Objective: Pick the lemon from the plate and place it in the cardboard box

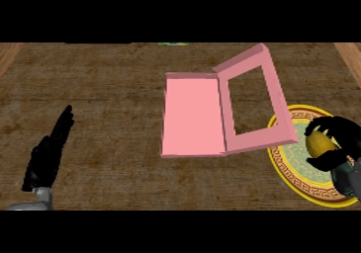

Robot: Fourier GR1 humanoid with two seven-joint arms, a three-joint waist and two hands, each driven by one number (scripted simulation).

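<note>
A yellow lemon (319, 142) is enclosed by my right hand (343, 143), whose fingers and thumb curl round it just above the plate (296, 173), a round dish with a yellow patterned rim at the right edge. Left of the plate stands the box (192, 116), pink, with its flaps open and one flap leaning over the plate's left rim. My left hand (48, 153) rests at the lower left, fingers straight and pointing up, far from the box.
The brown counter top (103, 99) spreads around the box. Wooden edges run along the far left and far right. A small green thing (170, 44) shows at the counter's far edge.
</note>
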